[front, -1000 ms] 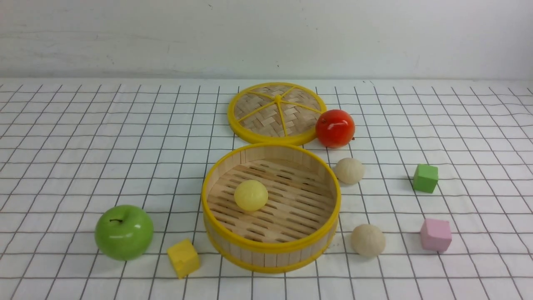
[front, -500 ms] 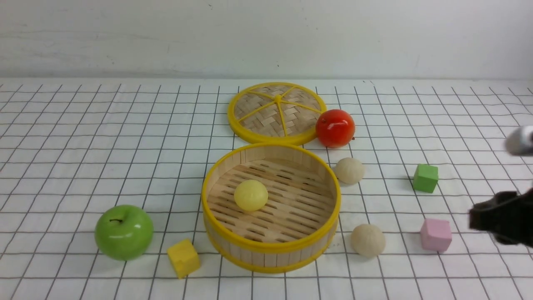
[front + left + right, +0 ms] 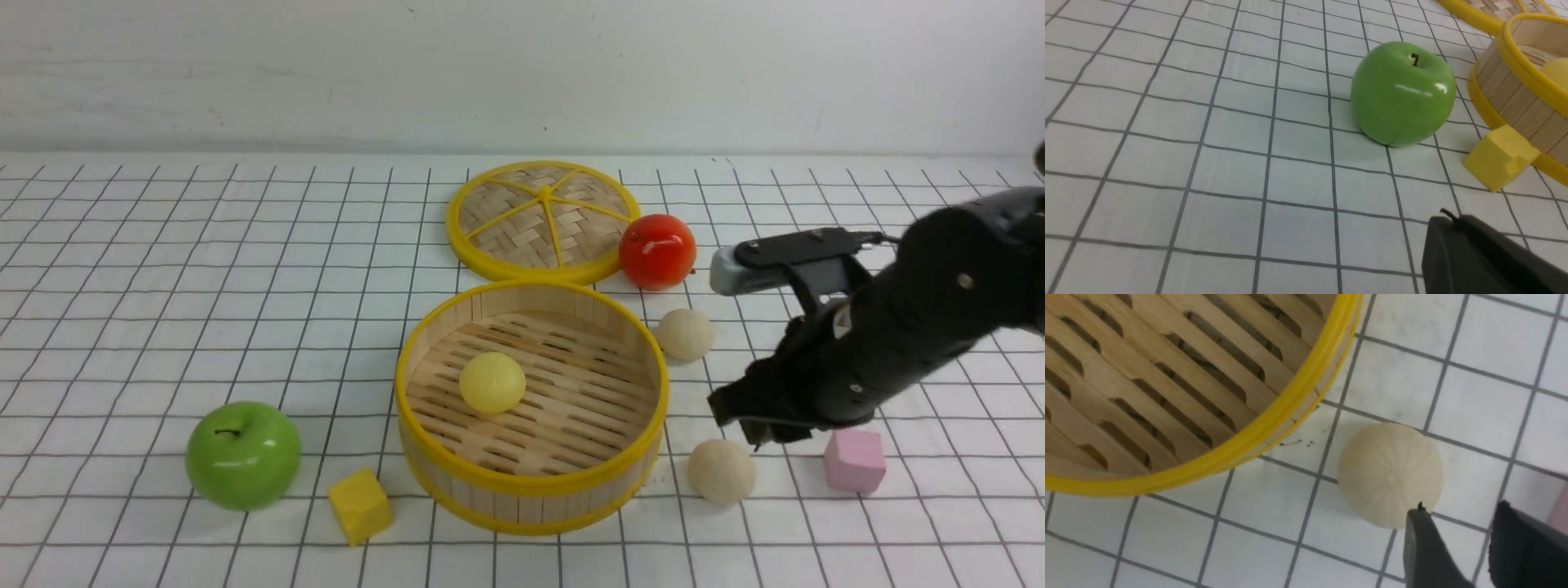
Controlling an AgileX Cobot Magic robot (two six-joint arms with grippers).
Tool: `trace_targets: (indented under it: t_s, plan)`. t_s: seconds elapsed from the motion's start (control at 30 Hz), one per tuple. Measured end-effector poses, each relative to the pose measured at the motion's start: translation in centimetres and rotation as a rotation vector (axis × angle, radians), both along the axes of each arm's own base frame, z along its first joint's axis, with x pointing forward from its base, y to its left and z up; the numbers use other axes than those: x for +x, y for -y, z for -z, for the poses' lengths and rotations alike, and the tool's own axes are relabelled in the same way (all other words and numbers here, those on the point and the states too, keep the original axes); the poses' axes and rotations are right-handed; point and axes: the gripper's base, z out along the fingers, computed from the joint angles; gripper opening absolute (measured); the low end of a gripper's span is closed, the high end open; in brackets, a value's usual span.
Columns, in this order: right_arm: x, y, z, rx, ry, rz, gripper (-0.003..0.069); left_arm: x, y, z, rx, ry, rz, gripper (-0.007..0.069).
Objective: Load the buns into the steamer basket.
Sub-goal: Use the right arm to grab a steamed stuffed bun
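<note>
The steamer basket [image 3: 522, 483] stands mid-table with the smooth pale yellow bun [image 3: 491, 382] on its slatted floor. One cream bun [image 3: 686, 334] lies by its far right side, another [image 3: 721, 470] by its near right side. My right gripper [image 3: 739, 420] hovers just above and right of the near cream bun. In the right wrist view it [image 3: 1459, 508] is open and empty, one fingertip over the edge of that bun [image 3: 1390, 473], beside the basket rim [image 3: 1274, 428]. My left gripper [image 3: 1457, 222] shows only in its wrist view, jaws together, over bare table away from the basket.
The woven lid [image 3: 543, 219] lies behind the basket with a red apple [image 3: 656, 251] beside it. A green apple [image 3: 242, 455] and yellow cube [image 3: 359, 505] sit at the near left. A pink cube [image 3: 854, 461] lies just right of my right gripper.
My right arm has come in from the right edge and moved left across the table, ending over the near cream bun. The buns and the basket have not moved.
</note>
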Motion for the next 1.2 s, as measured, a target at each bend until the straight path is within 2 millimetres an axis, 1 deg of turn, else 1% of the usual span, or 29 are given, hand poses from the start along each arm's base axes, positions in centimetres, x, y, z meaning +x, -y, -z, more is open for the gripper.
trace_targets:
  t_s: [0.1, 0.2, 0.57, 0.73, 0.77, 0.8, 0.87, 0.9, 0.93, 0.97, 1.03, 1.13, 1.17, 1.2]
  plan:
    - [1.2, -0.5, 0.6, -0.002, -0.014, 0.001, 0.0241, 0.0, 0.0, 0.0, 0.0, 0.0, 0.0, -0.0013]
    - [1.9, -0.8, 1.5, -0.002, -0.03, 0.005, 0.0241, 0.0, 0.0, 0.0, 0.0, 0.0, 0.0, -0.0013]
    - [2.6, -1.2, 4.3, -0.023, -0.094, 0.008, 0.0241, 0.0, 0.0, 0.0, 0.0, 0.0, 0.0, -0.0013]
    - [2.8, -1.3, 4.9, -0.027, -0.106, 0.008, 0.0221, 0.0, 0.0, 0.0, 0.0, 0.0, 0.0, -0.0013]
    - [2.8, -1.3, 4.9, -0.028, -0.108, 0.008, 0.0206, 0.0, 0.0, 0.0, 0.0, 0.0, 0.0, -0.0013]
    - [2.7, -1.3, 5.0, -0.029, -0.111, 0.008, 0.0166, 0.0, 0.0, 0.0, 0.0, 0.0, 0.0, -0.0013]
    - [2.7, -1.3, 4.9, -0.03, -0.114, 0.007, 0.0109, 0.0, 0.0, 0.0, 0.0, 0.0, 0.0, -0.0013]
    - [2.7, -1.3, 4.9, -0.03, -0.115, 0.007, 0.0095, 0.0, 0.0, 0.0, 0.0, 0.0, -0.001, -0.0013]
    - [2.7, -1.3, 4.9, -0.03, -0.115, 0.007, 0.0051, 0.0, 0.0, 0.0, 0.0, 0.0, -0.001, -0.0013]
    - [2.7, -1.3, 4.9, -0.03, -0.115, 0.007, 0.0022, 0.0, 0.0, 0.0, 0.0, 0.0, -0.001, -0.0013]
    - [2.7, -1.3, 4.9, -0.032, -0.12, 0.006, 0.0003, 0.0, 0.0, 0.0, 0.0, 0.0, -0.001, -0.0013]
    - [2.6, -1.2, 4.5, -0.032, -0.121, 0.005, 0.0003, 0.0, 0.0, 0.0, 0.0, 0.0, -0.001, -0.0013]
    - [2.5, -1.2, 4.3, -0.031, -0.119, 0.005, 0.0003, 0.0, 0.0, 0.0, 0.0, 0.0, -0.001, -0.0013]
    - [2.3, -1.2, 3.5, -0.025, -0.107, 0.002, 0.0003, 0.0, 0.0, 0.0, 0.0, 0.0, -0.001, -0.0013]
